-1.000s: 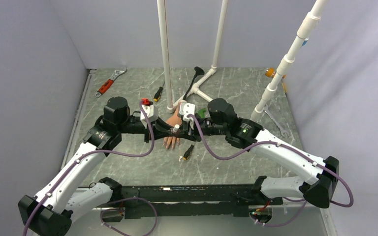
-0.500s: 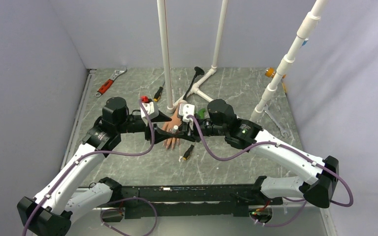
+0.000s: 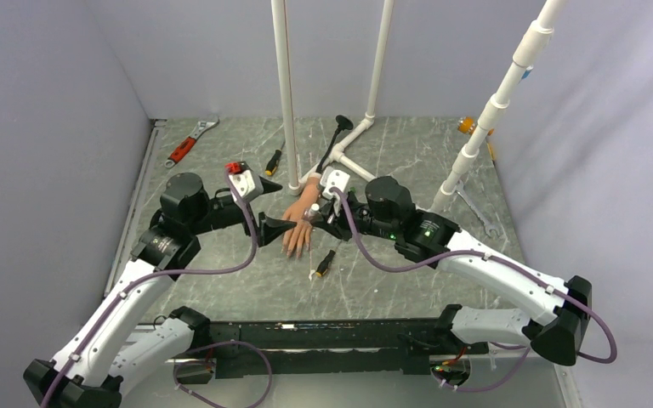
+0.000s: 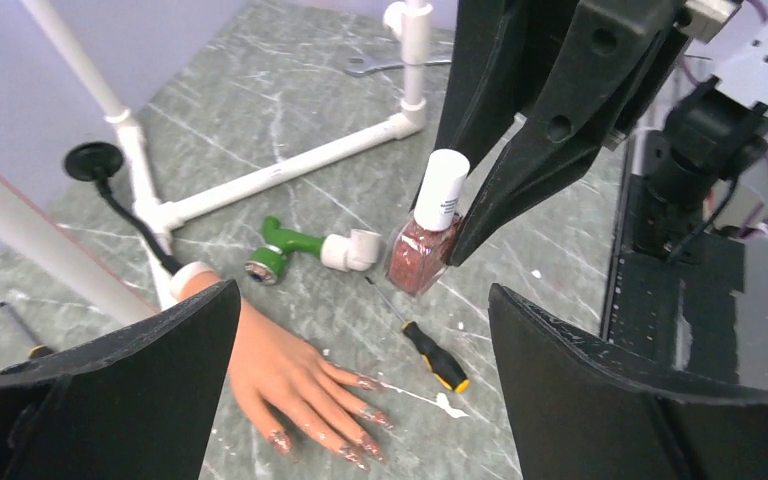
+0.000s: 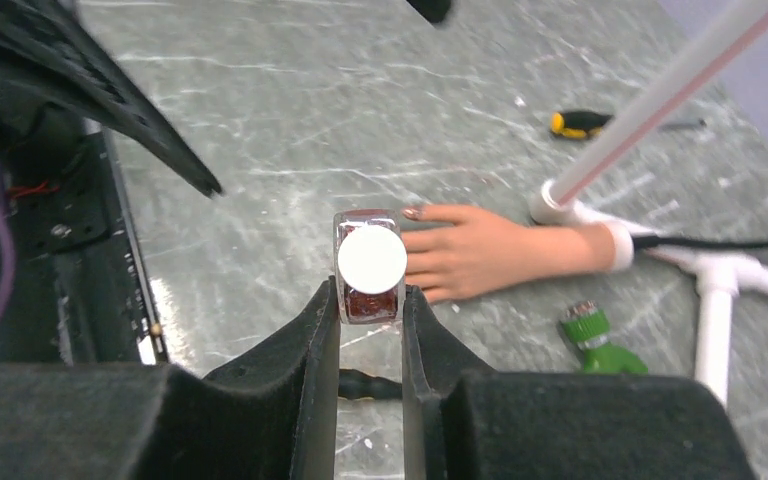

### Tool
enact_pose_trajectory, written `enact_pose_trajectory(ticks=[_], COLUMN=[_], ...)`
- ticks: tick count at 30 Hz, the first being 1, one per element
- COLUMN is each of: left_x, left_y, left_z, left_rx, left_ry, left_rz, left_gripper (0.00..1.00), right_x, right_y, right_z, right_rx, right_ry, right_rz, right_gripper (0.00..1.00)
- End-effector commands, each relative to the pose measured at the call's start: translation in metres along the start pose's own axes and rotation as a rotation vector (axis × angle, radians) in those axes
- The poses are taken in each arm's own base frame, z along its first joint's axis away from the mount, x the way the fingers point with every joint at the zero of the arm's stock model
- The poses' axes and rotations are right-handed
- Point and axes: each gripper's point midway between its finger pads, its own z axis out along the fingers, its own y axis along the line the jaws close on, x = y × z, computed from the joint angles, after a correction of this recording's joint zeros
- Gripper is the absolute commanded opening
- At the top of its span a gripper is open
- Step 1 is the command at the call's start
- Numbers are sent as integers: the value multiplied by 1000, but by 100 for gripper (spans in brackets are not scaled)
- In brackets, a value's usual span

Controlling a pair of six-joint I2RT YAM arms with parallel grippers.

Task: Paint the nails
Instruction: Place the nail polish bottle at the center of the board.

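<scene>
The peach mannequin hand [image 3: 299, 225] lies palm down mid-table, fingers toward me. Its nails [image 4: 372, 384] carry glittery reddish polish; one more nail [image 5: 412, 213] shows in the right wrist view. My right gripper [image 3: 317, 216] is shut on a nail polish bottle [image 4: 422, 245] of red glitter with a white cap [image 5: 371, 258]. It holds the bottle in the air just right of the hand [image 5: 490, 250]. The left gripper [image 3: 272, 206] stands wide open left of the hand [image 4: 280, 375], with nothing between its fingers [image 4: 130, 400].
A black-and-yellow screwdriver [image 3: 326, 263] lies just in front of the fingers, and a green-and-white fitting [image 4: 300, 247] sits beside the wrist. White PVC posts [image 3: 284, 93] rise behind. A red wrench [image 3: 189, 144], a second screwdriver [image 3: 273, 159] and a silver wrench [image 3: 476, 212] lie farther off.
The left gripper has opened, let go at the bottle's cap and drawn back to the left. The right gripper still holds the bottle and has shifted slightly back.
</scene>
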Motion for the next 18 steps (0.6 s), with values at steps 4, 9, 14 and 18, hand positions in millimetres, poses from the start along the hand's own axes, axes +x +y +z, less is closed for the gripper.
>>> enact_pose_trajectory(ticks=[4, 9, 14, 18], left_x=[-7, 1, 6, 12], left_y=[38, 57, 61, 58], left_z=[-9, -14, -11, -5], left_rx=[-231, -335, -361, -351], left_ry=[-25, 26, 52, 85], left_rz=[27, 10, -9, -5], left_gripper=[94, 91, 88, 87], right_x=[28, 75, 122, 161], right_y=[-51, -64, -67, -67], right_z=[-15, -30, -47, -58], right_rx=[391, 576, 723, 820], right_ry=[21, 68, 122, 161], right_rz=[245, 398, 533, 607], right_gripper=[0, 0, 0, 0])
